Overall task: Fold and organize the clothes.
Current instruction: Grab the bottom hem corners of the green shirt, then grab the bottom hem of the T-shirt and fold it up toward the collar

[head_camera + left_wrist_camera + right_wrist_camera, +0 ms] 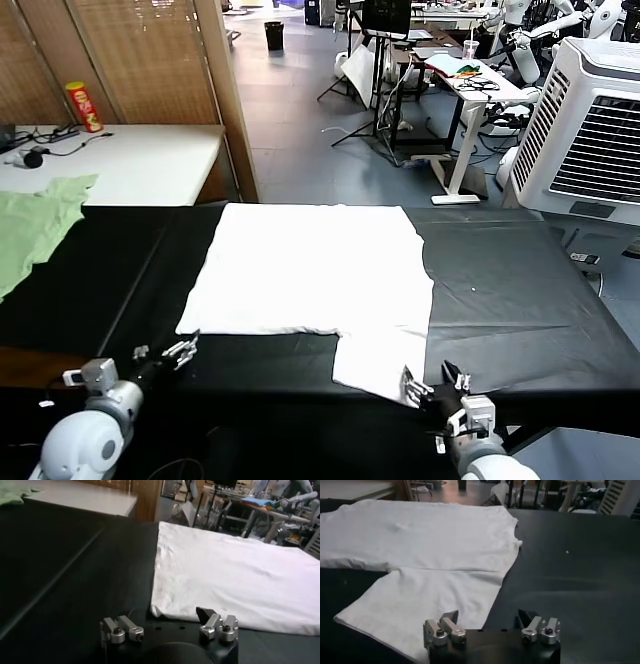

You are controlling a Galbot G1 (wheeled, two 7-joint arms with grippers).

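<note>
The clothes, a plain white T-shirt [310,265], lie spread flat on the black table [520,300], with one short sleeve [380,365] reaching toward the near edge. No print shows. My left gripper [183,349] hovers low by the shirt's near left corner. In the left wrist view that gripper [160,620] is open and empty, the shirt [240,575] just ahead of it. My right gripper [432,383] sits at the sleeve's near corner. In the right wrist view it [487,619] is open, one finger over the sleeve [420,605] and the other over bare table.
A pale green garment [35,225] lies at the far left, partly on a white table. On that white table [130,160] stands a red can [83,105]. A white cooling unit [590,120] stands at the far right. The black table's near edge runs just under both grippers.
</note>
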